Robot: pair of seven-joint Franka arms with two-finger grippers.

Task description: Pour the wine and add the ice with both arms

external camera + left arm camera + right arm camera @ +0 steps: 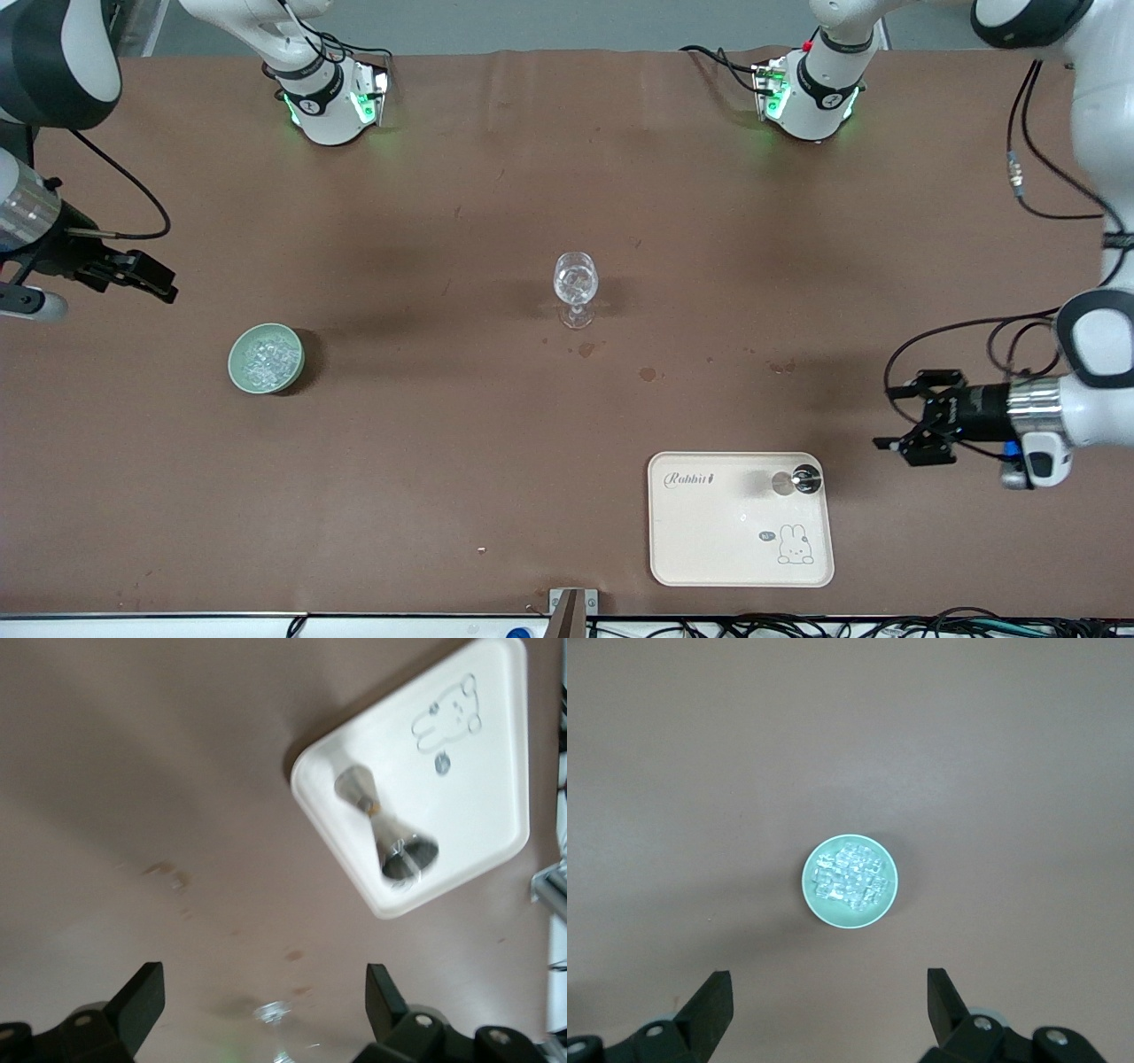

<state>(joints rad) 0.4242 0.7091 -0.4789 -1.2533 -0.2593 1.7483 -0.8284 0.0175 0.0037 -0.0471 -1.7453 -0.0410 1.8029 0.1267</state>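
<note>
A clear stemmed glass [576, 285] stands upright mid-table; I cannot tell what it holds. It shows blurred between the fingers in the left wrist view [276, 1013]. A pale green bowl [235, 365] holds the ice [267, 354], a heap of small clear chunks, toward the right arm's end. In the right wrist view the bowl [850, 918] and ice [850, 873] lie ahead of my open, empty right gripper [829, 983]. That gripper [158, 282] hovers at the table's edge. My left gripper [890, 416] [263, 983] is open and empty, hovering at the left arm's end beside the tray.
A white rabbit-print tray [726, 532] [492, 806] lies near the front camera's edge. A metal jigger [796, 481] [386, 820] stands on its corner. Small dark stains [648, 374] mark the brown table cover between the glass and the tray.
</note>
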